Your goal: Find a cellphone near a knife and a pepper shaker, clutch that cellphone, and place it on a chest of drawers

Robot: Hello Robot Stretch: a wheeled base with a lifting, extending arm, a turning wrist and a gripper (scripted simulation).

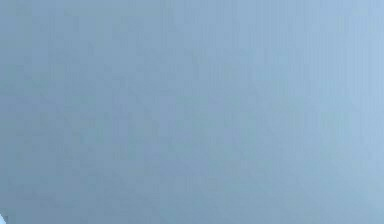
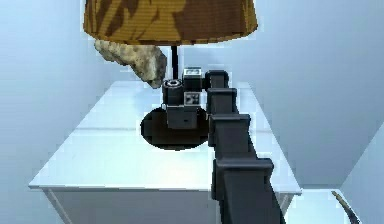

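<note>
Nearest is the arm (image 2: 240, 170), a dark stepped bar that reaches from the bottom edge out over a white furniture top (image 2: 100, 140). The top has seams across it and a pale front edge below. It reads as the chest of drawers, though the front is too little in view to be sure. At the arm's far end sits the gripper (image 2: 172, 112), with its white marker squares just beside it, right at the round dark lamp base (image 2: 155, 135) standing on that top. How the jaws stand cannot be told. With the dark base at and behind the fingers, whether they have hold of anything cannot be told either. I cannot say where the cellphone is. It may be at the fingers, lost against the base, or lying on the top. Beyond that a thin stem rises to an orange-brown patterned lampshade (image 2: 165, 20), and a tan lumpy thing (image 2: 130, 52) sits under the shade's left side, identity unclear. In the forward view there is plain blue-grey wall (image 1: 200, 110). As for progress, the arm is out over the likely target, so this looks like the placing step. Find and grasp are probably done but unconfirmed. What is left is to set the phone on a bare patch away from the lamp and pull the arm back.
</note>
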